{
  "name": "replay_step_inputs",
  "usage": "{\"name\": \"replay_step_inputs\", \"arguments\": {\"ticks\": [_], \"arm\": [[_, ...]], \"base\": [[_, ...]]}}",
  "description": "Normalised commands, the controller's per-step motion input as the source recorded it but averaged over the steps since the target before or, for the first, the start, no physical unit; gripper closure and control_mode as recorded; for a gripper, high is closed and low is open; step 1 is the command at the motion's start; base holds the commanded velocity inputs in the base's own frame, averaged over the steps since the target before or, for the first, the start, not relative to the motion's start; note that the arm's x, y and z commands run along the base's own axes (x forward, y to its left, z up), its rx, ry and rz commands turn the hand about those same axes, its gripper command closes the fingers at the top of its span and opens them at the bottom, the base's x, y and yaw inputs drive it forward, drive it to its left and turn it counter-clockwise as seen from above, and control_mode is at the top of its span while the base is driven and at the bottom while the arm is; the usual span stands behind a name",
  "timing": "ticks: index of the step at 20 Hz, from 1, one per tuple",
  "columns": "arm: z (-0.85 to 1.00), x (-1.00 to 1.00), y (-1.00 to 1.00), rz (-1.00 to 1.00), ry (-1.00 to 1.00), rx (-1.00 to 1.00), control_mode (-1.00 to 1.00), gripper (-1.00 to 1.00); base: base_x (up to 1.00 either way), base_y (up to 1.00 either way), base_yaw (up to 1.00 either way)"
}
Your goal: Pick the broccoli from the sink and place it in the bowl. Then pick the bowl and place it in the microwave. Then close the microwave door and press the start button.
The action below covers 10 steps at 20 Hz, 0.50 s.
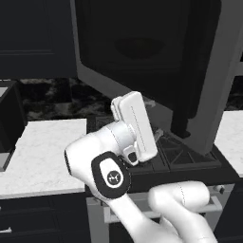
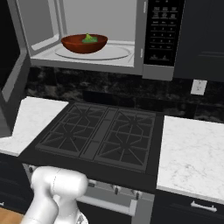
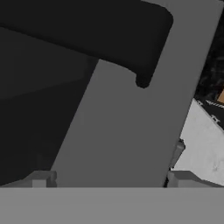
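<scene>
Broccoli (image 2: 89,38) sits in the bowl (image 2: 84,43), and the bowl's on the turntable inside the microwave (image 2: 98,35), left of centre — so steps 1 & 2 look done. Door-closing is the step in hand, I'd say.

Microwave door (image 1: 156,52) hangs wide open, swung out over the stove (image 2: 103,135); in the left base view its dark window faces us, grey frame down the right edge. Hand view's pressed right up to that grey frame (image 3: 127,118), black bar handle (image 3: 87,35) slanting across the top. Tool (image 3: 109,177) has its tips spread at the bottom corners, jaws fully apart, nothing gripped; frame lies betw. the tips, contact I can't confirm.

Next move, my read: push the door round on its hinge till it shuts flush, w/ a steady sweep toward the cavity. After that, over to the black button panel (image 2: 162,30) on the right for start.

Room: bowl sits back from the front lip of the cavity, so the door shouldn't clip it. Stove top's bare below the swing path. White bench (image 2: 192,153) to the right, well apart from the door's arc. Arm's elbow is tucked low, near the stove's front edge — watch that.
</scene>
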Motion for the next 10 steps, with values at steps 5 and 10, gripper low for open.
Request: {"name": "replay_step_inputs", "arguments": {"ticks": [5, 10], "arm": [[0.03, 0.05, -0.93, 0.30, 0.00, 0.22, -1.00, -1.00], [0.03, 0.31, -0.78, 0.36, 0.00, 0.18, -1.00, -1.00]], "base": [[0.00, 0.00, 0.00], [0.00, 0.00, 0.00]]}}
